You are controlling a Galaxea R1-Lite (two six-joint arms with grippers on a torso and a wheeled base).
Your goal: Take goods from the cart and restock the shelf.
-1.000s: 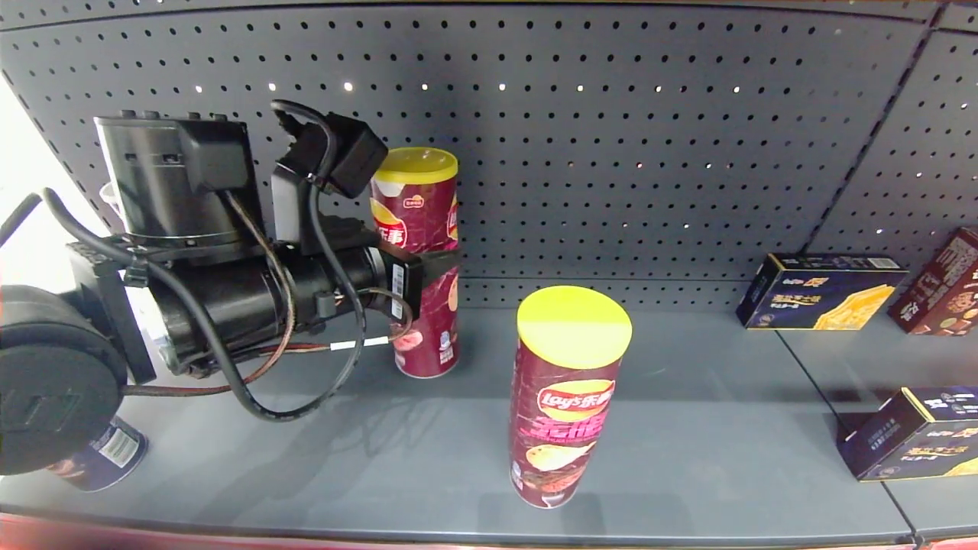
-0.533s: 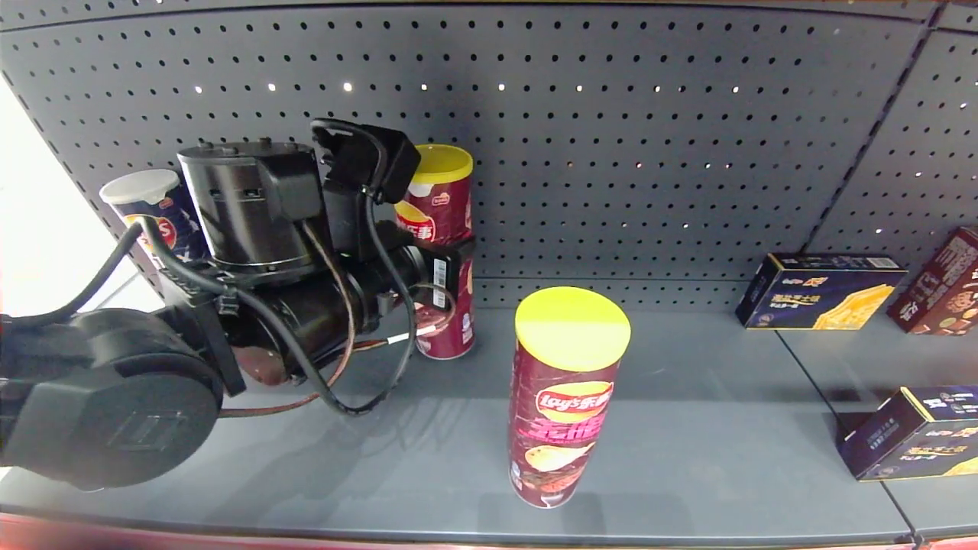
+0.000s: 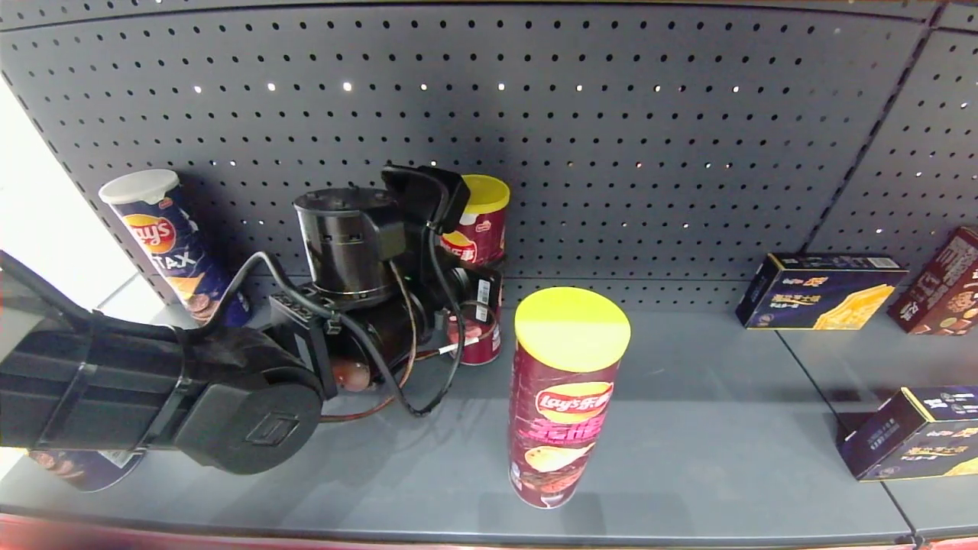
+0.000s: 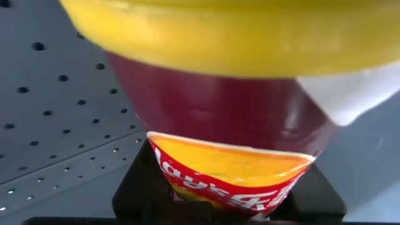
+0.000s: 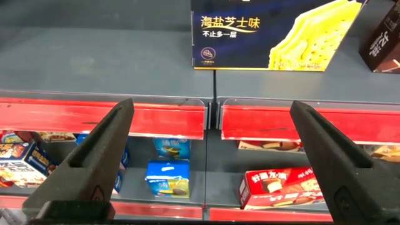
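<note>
One maroon can [image 3: 480, 229], clamped in our left claw [image 3: 478, 302], is now deeper toward twelve o'clock on the shelf [image 3: 688, 428], nearly placed; our right claw [image 5: 212, 106] hangs apart.

Front chip can [image 3: 569, 397] and back chip can [image 3: 481, 231] are maroon with yellow lids; the left can [image 3: 172, 244] is navy, white-lidded; the pegboard [image 3: 611, 114] is dark grey, hole-dotted

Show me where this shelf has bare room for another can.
Widest bare shelf lies between the front red can and the dark boxes at right. Crowded on the left: the left gripper holds a second red can at the back, near the blue can.
</note>
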